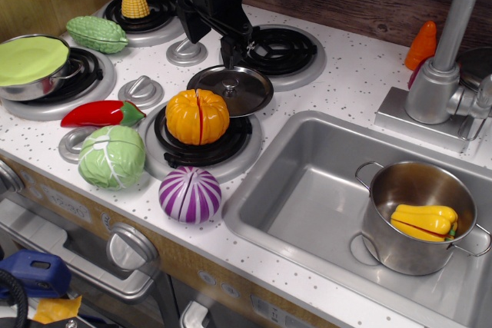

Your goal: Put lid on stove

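The lid (234, 91), round shiny dark metal with a small central knob, lies on the stove (346, 82) between the burners. Its front edge overlaps the ring of the front right burner (231, 144), and it sits just in front of the back right burner (284, 50). My black gripper (237, 57) hangs from the top of the view, just above and behind the lid's back edge. Its fingers look slightly apart and hold nothing. I cannot tell if a fingertip touches the lid's rim.
An orange pumpkin (197, 116) sits on the front right burner, touching the lid. Also here: corn (136, 1), a green gourd (96, 34), a pot with a lime-green disc (32, 61), a red pepper (100, 114), a cabbage (112, 157) and a purple onion (190, 194). The sink (307, 197), right, holds a pot (419, 217); behind it is the faucet (453, 59).
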Controlling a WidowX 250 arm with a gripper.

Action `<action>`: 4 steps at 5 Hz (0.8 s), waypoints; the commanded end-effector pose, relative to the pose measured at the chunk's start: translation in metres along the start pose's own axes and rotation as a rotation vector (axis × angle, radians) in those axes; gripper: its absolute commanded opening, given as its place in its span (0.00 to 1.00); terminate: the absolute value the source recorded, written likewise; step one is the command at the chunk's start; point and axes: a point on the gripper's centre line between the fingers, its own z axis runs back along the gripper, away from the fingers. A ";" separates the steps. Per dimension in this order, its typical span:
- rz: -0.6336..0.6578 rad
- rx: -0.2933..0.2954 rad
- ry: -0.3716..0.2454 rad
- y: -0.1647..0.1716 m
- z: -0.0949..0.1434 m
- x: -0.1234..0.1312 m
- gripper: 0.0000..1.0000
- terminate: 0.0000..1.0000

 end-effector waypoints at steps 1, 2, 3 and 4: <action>0.000 0.000 0.000 0.000 0.000 0.000 1.00 0.00; 0.001 -0.006 -0.018 -0.004 -0.010 0.002 1.00 0.00; -0.004 -0.027 -0.031 -0.005 -0.021 0.002 1.00 0.00; -0.006 -0.037 -0.047 -0.005 -0.032 0.003 1.00 0.00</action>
